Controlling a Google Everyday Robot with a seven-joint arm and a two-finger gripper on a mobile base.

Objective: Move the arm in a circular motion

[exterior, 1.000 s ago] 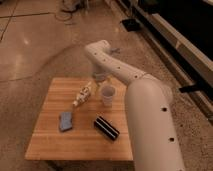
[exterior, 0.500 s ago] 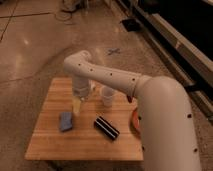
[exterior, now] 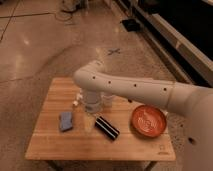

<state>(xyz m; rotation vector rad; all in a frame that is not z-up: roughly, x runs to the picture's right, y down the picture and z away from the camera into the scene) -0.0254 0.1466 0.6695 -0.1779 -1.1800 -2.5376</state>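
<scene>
1. Arm [exterior: 135, 89]: cream-white, enters from 3 o'clock and crosses above the wooden counter [exterior: 55, 145]. It bends downward at the counter's middle.
2. Gripper [exterior: 90, 116]: hangs well above the counter, with a blue sponge [exterior: 65, 121] at its 9 o'clock and a black oblong block [exterior: 107, 128] at its 4 o'clock. Whether it is spread or closed cannot be told.
3. Orange-red bowl [exterior: 148, 121]: on the counter at 3 o'clock.

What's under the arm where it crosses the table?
Beneath the arm lie a red bowl, a black bar and a white cup, partly covered by the wrist. The gripper hangs beside a blue sponge; whatever lies directly under it is hidden.
</scene>
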